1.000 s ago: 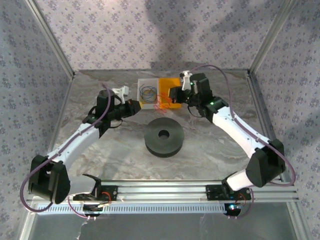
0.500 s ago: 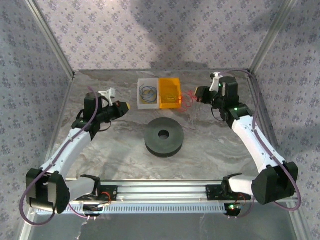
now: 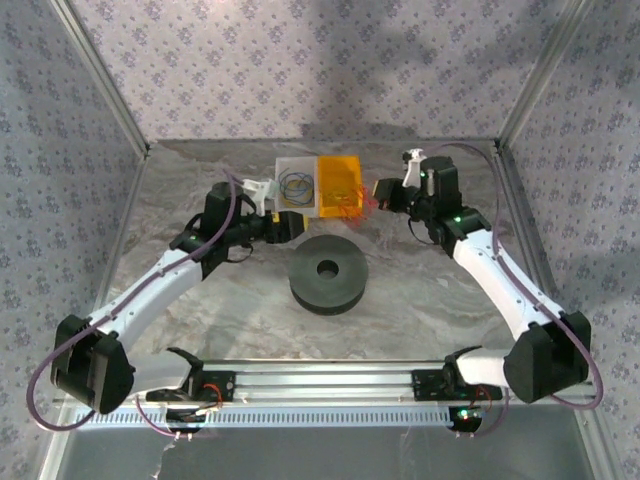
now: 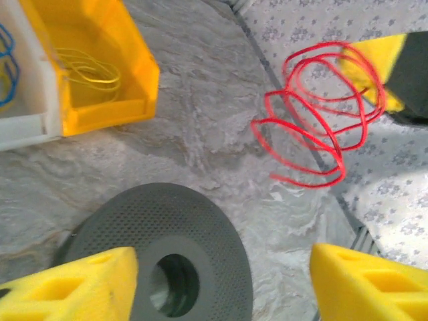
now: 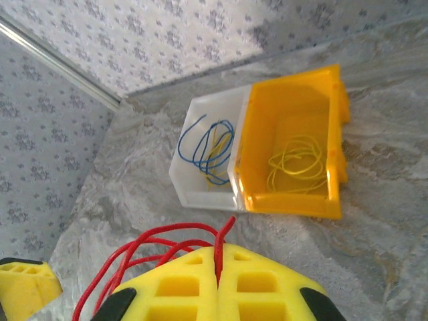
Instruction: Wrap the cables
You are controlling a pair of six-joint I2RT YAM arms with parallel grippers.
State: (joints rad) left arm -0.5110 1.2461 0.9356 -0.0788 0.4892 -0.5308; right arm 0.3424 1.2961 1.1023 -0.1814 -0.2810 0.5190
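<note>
**A:** What differs from half a second ago?

**B:** The left tool (image 3: pixel 287 224) has advanced toward the middle of the counter (image 3: pixel 430 290); it now sits just beside the far left edge of the black spool (image 3: pixel 328 272). The right tool (image 3: pixel 382 190) has shifted left, closer to the yellow bin (image 3: pixel 338 186); the gap between the two tools is smaller than before. The cables (image 3: pixel 371 204) have travelled with the right tool.

**A:** State of each tool?

**B:** Left tool (image 4: pixel 224 274): pads spread wide, nothing between them. Right tool (image 5: pixel 217 284): pads pressed together, pinching the cables (image 5: pixel 150 249) at the seam.

**A:** Where are the cables, and how do they lie?

**B:** They hang from the right tool as a loose coil of several red loops, near the right corner of the yellow bin, between the two tools. In the left wrist view the coil's long axis runs from the right tool's pad (image 4: pixel 373 67) at upper right down toward lower left. Whether the lowest loop touches the counter, I cannot tell. In the right wrist view one short end sticks out of the seam, pointing toward the bins.

**A:** What does one view add over another?

**B:** The top view reduces the coil to a small red tangle; the left wrist view resolves the separate loops and the spool's centre hole. The right wrist view gives the pinch itself, the yellow wire loops (image 5: pixel 301 164) in the yellow bin, and the blue wire loops (image 5: pixel 207 147) in the white bin (image 5: pixel 190 180).
</note>
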